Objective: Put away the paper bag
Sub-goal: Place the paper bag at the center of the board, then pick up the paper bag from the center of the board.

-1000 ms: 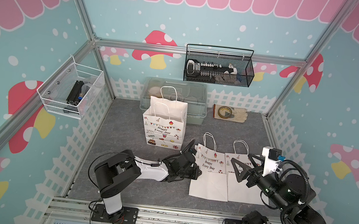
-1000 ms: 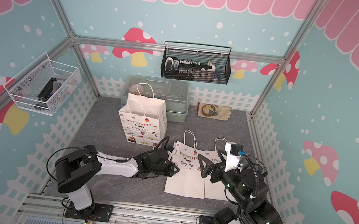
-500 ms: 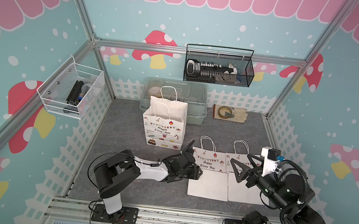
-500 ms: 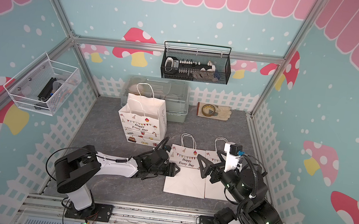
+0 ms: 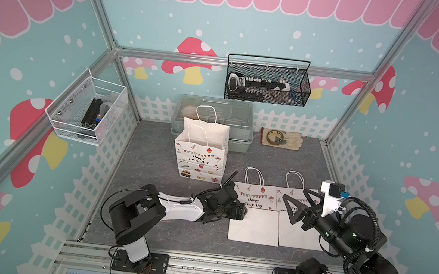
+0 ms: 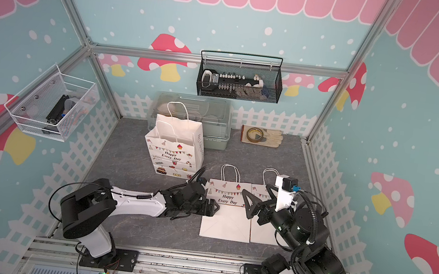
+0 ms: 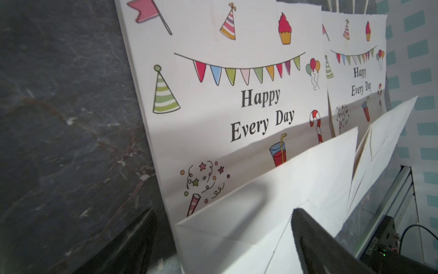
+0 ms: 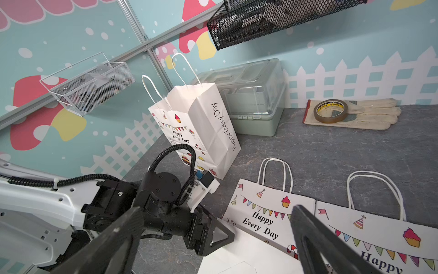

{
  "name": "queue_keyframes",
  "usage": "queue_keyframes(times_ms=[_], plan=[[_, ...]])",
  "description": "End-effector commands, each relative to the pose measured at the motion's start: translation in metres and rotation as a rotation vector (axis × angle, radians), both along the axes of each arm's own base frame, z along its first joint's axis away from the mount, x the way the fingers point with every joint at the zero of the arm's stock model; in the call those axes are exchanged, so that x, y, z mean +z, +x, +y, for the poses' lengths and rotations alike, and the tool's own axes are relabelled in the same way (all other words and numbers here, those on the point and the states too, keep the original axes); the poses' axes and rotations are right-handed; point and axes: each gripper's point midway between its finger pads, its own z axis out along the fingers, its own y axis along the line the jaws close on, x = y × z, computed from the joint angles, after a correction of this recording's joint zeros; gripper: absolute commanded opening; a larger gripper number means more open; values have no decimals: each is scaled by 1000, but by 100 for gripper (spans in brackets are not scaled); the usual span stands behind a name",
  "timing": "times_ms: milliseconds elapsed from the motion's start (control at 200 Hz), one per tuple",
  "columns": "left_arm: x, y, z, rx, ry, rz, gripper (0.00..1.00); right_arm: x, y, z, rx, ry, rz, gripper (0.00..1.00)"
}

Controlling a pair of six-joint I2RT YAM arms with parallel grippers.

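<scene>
A second ago my left gripper (image 5: 241, 213) was pinched nearly closed at the edge of the flat white paper bag (image 5: 255, 227) that faces my left arm. Now its jaws stand spread and hold nothing. In the left wrist view one black finger (image 7: 128, 250) sits over the bare dark grey marbled tabletop (image 7: 59, 118) and the other over the bag's folded base, so I straddle that edge. I cannot tell whether either finger touches.

The bag has shifted only slightly. It lies flat near the front of the table, with its side edge meeting that of a second flat paper bag (image 5: 296, 235). My right gripper (image 5: 294, 193) has hardly moved; it hangs over that second bag, jaws wide and empty.

Both flat bags are matte white paper with crisp creases. On each, the plain base panel is folded up over a face printed with bunting, party hats, a cupcake and "Happy Every Day". Thin white cord handles loop out toward the back. An upright white paper bag (image 5: 200, 155) with the same print stands open behind them, just in front of a pale green plastic box with a clear lid (image 5: 240, 145).
</scene>
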Motion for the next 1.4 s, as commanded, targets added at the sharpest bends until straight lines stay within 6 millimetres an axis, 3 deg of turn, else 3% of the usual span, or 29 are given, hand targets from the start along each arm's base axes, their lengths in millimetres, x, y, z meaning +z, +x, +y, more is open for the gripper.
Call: queue_keyframes(times_ms=[0, 195, 285, 470, 575, 735, 835, 1026, 1226, 1391], plan=[[23, 2, 0, 0, -14, -41, 91, 1, -2, 0, 6, 17, 1, 99], [53, -8, 6, -5, -25, -96, 92, -1, 2, 3, 7, -2, 1, 99], [79, -10, 20, 28, -27, -184, 91, -4, 8, 6, 6, -36, 2, 99], [164, -7, 68, 125, -72, -459, 89, -8, 24, 14, 12, -136, -7, 99], [211, -5, 109, 208, -50, -625, 89, -3, 35, 27, 50, -178, -54, 99], [256, -6, 160, 287, -1, -820, 89, -5, 60, 57, 135, -241, -90, 99], [269, -5, 192, 340, 47, -892, 89, -4, 73, 84, 222, -238, -113, 99], [270, 9, 251, 482, 163, -952, 89, -11, 106, 132, 357, -243, -149, 99], [257, 33, 288, 591, 85, -910, 89, -15, 145, 167, 403, -237, -205, 99], [255, 52, 303, 637, -24, -880, 89, -24, 176, 188, 399, -226, -222, 99]])
